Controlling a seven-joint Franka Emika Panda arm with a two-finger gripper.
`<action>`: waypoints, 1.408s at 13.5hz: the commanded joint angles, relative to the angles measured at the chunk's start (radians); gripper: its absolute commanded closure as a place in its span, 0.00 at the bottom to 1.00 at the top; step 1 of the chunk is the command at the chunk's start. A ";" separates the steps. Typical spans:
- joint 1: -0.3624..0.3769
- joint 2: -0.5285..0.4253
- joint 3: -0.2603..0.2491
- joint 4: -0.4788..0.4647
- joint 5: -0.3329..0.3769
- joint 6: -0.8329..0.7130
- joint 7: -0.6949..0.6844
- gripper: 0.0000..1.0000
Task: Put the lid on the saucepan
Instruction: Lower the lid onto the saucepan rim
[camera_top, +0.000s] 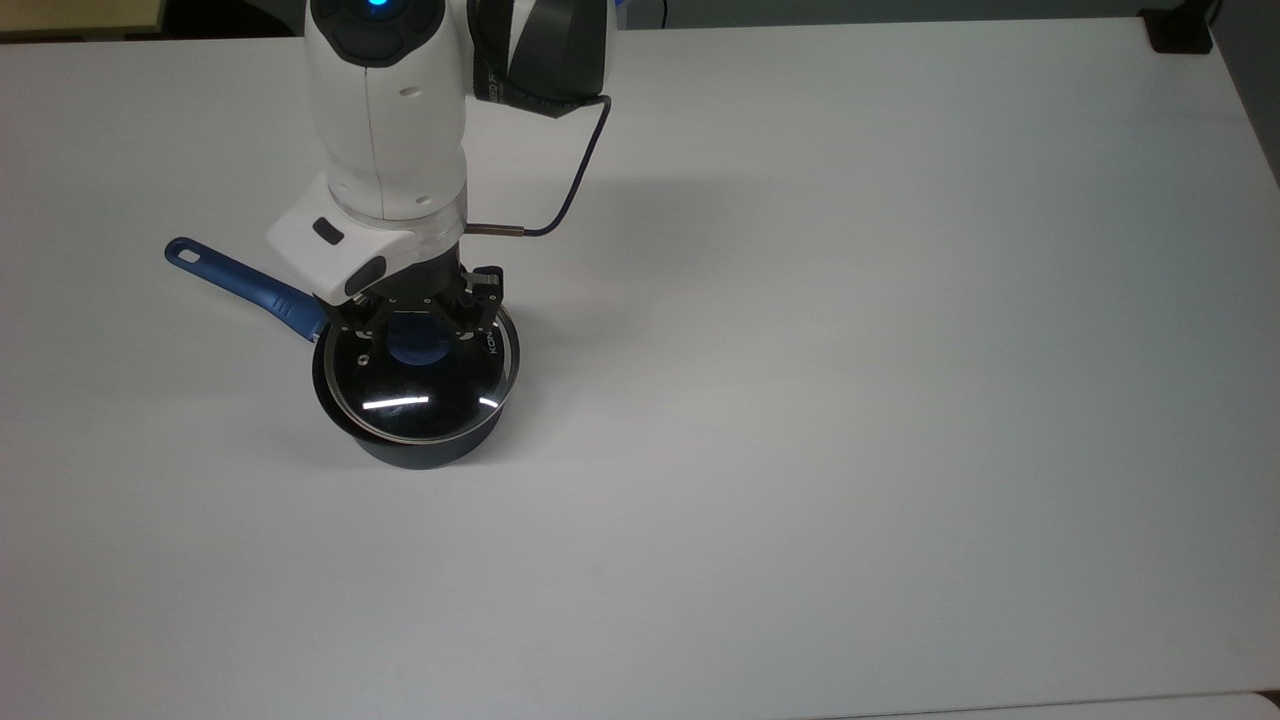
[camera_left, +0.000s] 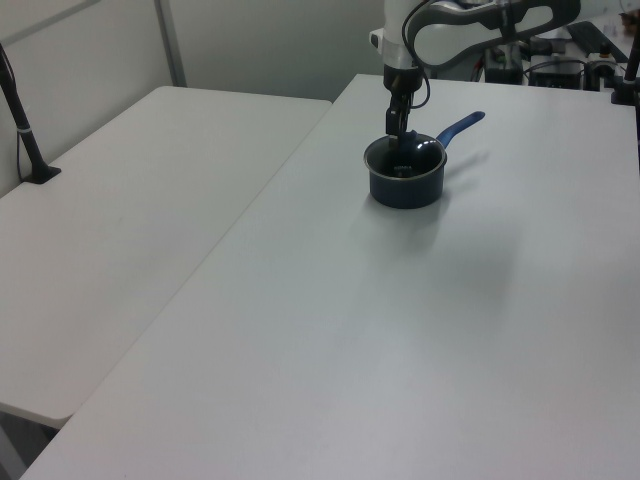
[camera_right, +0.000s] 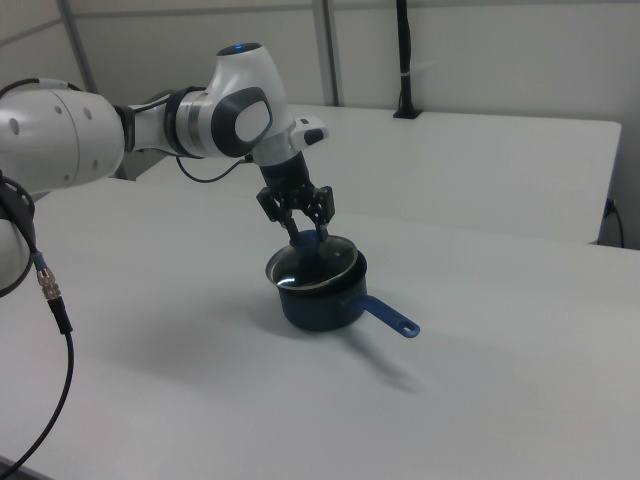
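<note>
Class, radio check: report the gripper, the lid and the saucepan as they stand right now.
Gripper shut on the lid's knob. Lid down on the saucepan, sitting slightly off-centre toward the top view's right. Table around the pan, nothing in the way.

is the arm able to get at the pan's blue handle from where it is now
Probably yes. The blue handle sticks out over bare table with nothing lying on or beside it. But the gripper is at the lid knob on the saucepan, so it would need to let go first.
</note>
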 joint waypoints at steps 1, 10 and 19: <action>0.005 0.019 -0.009 0.016 0.002 0.021 -0.016 0.65; -0.007 0.031 -0.023 0.010 0.015 0.072 -0.191 0.64; -0.019 0.001 -0.036 -0.008 0.062 0.078 -0.236 0.64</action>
